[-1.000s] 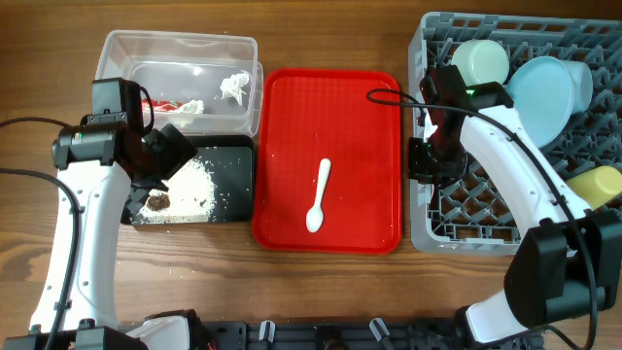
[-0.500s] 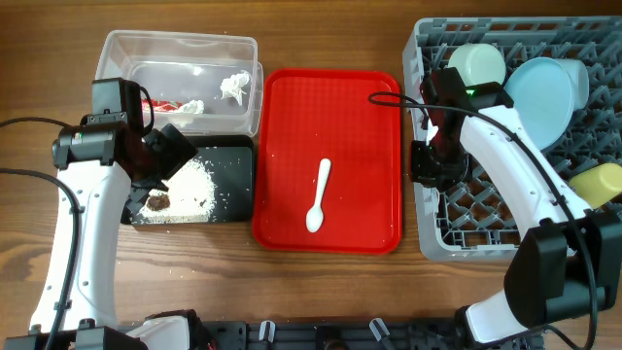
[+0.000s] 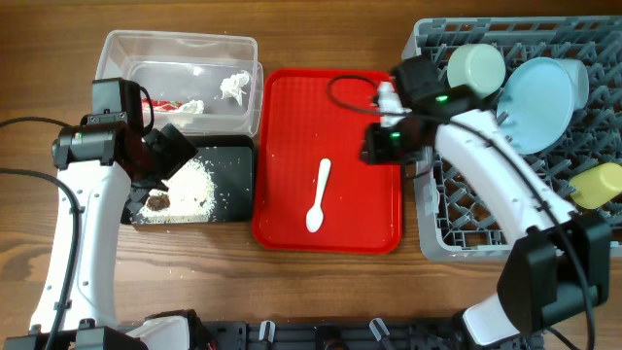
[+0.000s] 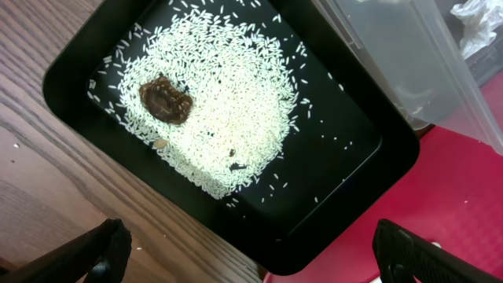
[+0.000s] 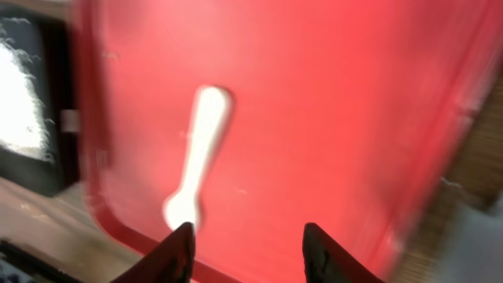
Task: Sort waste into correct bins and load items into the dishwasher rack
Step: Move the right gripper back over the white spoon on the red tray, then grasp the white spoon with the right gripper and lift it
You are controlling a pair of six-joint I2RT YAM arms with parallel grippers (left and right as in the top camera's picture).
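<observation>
**Asker:** Start with the big things. Which step are you on?

**Me:** Loading, I'd judge. The dishwasher rack (image 3: pixel 457 233) sits off to the outer side of my right gripper (image 3: pixel 374 146) and already carries the light blue plate (image 3: pixel 539 92), the pale green bowl (image 3: pixel 478 63) and the yellow cup (image 3: pixel 598 185). That gripper hangs over the red tray (image 3: pixel 292 126), near the edge closest to the rack. What is left on the tray is the white spoon (image 3: pixel 319 194), so I take fetching it as the job in hand.

**Asker:** And your left arm?

**Me:** My left gripper (image 4: pixel 247 251) hovers above the black tray (image 4: pixel 346 181) with its fingers spread as wide as they go and nothing in them. The rice (image 4: pixel 228 102) lies straight beneath it, with the clear tub (image 3: pixel 180 49) just beyond.

**Asker:** Is the right one holding anything?

**Me:** No. Its jaws are partly apart with only red tray showing between them.

**Asker:** Where is the spoon from there?

**Me:** Well apart from the fingers, back toward my base and over toward my left arm's side. The wrist view is blurred, but it shows the spoon ahead and left of the gap, its bowl end nearest the left finger (image 5: pixel 179 251).

**Asker:** So the next move?

**Me:** Probably shift across until the handle lies between the fingers, come down close to the tray, and close on the thin handle. It lies flat, so the pinch needs care.
</observation>
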